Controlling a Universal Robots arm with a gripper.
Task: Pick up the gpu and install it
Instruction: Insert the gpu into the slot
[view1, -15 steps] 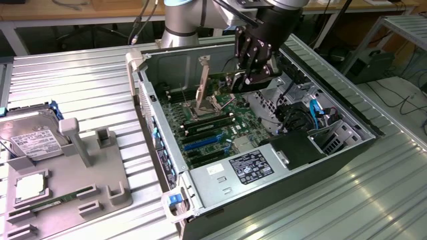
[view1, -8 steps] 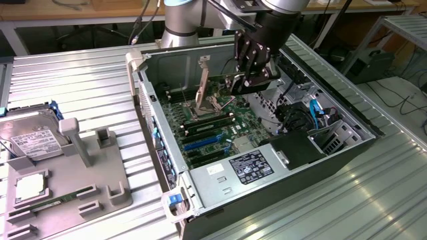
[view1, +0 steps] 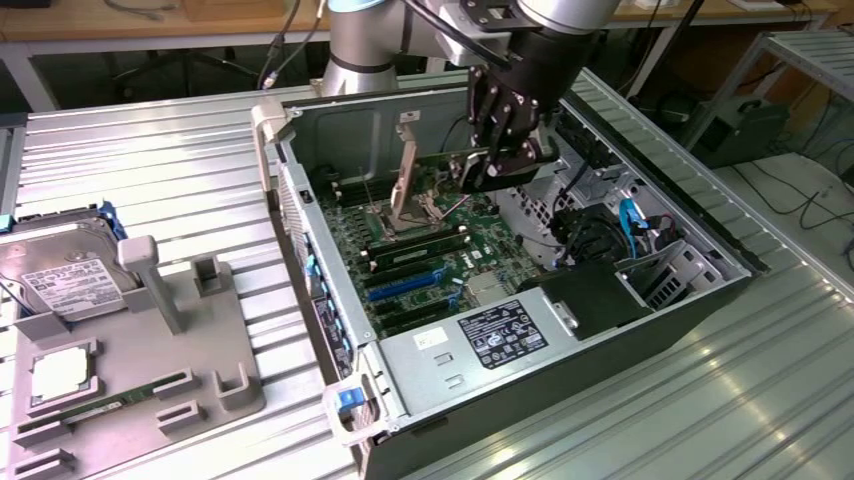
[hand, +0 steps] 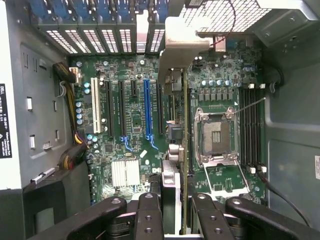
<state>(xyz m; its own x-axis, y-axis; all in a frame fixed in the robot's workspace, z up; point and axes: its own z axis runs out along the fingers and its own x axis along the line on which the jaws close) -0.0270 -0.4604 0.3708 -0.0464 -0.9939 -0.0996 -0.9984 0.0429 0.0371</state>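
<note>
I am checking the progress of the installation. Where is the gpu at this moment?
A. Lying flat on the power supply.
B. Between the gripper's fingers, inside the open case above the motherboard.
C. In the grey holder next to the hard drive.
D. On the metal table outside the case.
B: the gripper is closed on the gpu, which it holds on edge over the motherboard inside the case.

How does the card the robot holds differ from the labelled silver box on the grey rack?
The gpu is thin with a metal bracket; the hard drive is a thicker silver box with a white label. The gpu is gripped by the tool over the motherboard; the hard drive rests on the grey rack outside the case. Both are computer parts.
</note>
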